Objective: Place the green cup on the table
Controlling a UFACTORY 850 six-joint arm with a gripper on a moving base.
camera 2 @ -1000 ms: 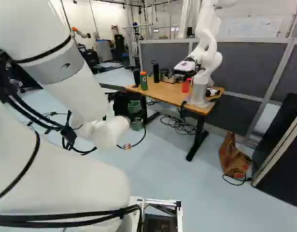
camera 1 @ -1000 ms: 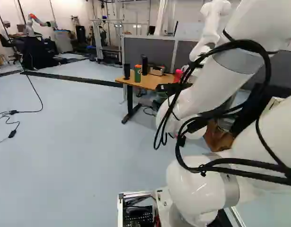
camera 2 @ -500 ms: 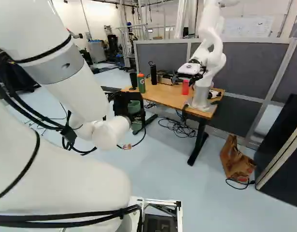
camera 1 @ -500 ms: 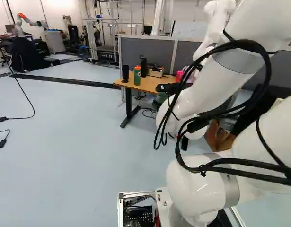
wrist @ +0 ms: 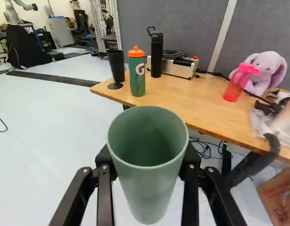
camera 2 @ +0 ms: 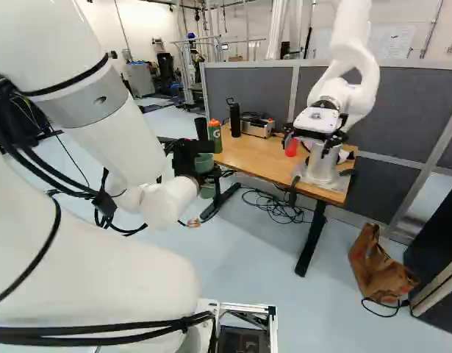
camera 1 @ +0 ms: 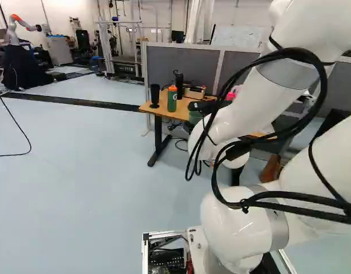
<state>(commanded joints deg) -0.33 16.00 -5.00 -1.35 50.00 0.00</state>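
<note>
In the right base view my black gripper [camera 2: 186, 156] shows beyond the white arm, with the green cup [camera 2: 203, 162] at it. The wrist view has the gripper [wrist: 148, 172] shut on the green cup [wrist: 147, 188], a finger against each side; the cup is upright, its open mouth showing an empty-looking inside. Past the cup stands the wooden table [wrist: 182, 103], its near edge just beyond the rim in that view. The cup is off the table, held in the air.
On the table are a black cup [wrist: 116, 66], a green bottle with orange lid [wrist: 136, 77], a black bottle [wrist: 156, 54], a metal box [wrist: 175, 67], a pink bottle [wrist: 237, 84] and a plush toy [wrist: 267, 68]. Another robot [camera 2: 321, 121] stands there. A brown bag [camera 2: 380, 268] lies on the floor.
The base has moved: the table appears larger and nearer, and the bag has shifted rightward in the right base view. My arm keeps its pose, the cup still in the gripper. The other robot's arm has moved.
</note>
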